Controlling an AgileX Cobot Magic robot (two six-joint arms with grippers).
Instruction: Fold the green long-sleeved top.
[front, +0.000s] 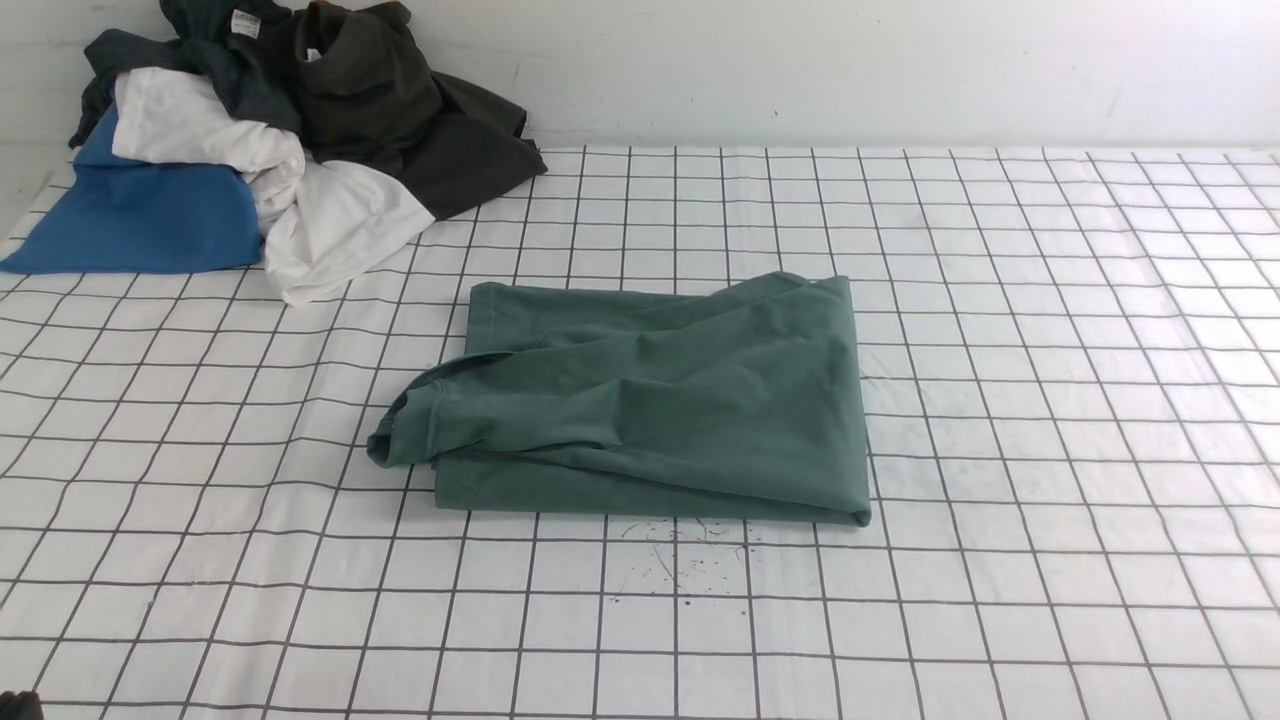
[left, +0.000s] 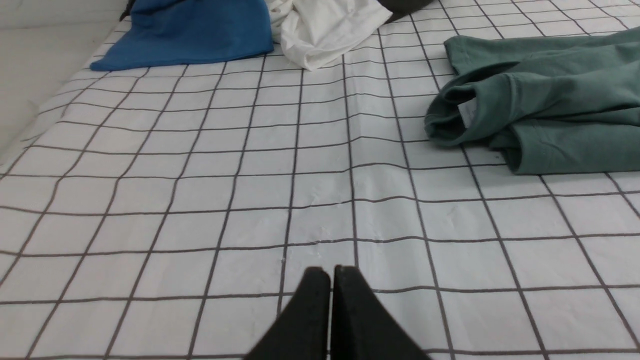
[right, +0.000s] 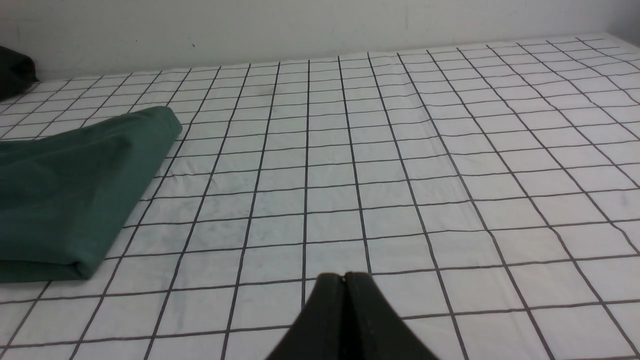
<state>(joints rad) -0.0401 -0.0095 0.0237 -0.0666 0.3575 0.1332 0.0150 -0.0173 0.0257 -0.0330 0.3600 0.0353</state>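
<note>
Top (front: 640, 400) lies folded into a compact rectangle on the gridded sheet (front: 1000, 350), ahead of both grippers and touched by neither. Nearest, the left gripper (left: 331, 272) hangs pinched together and empty over bare sheet, the top's cuff end ahead and to its right. The right gripper (right: 344, 278) is likewise closed on nothing, the top's folded edge ahead to its left. Folding looks essentially done; at most a protruding sleeve cuff (front: 405, 435) needs tucking. Farther off, beyond the left gripper, sits a pile of other clothes (front: 250, 150).
</note>
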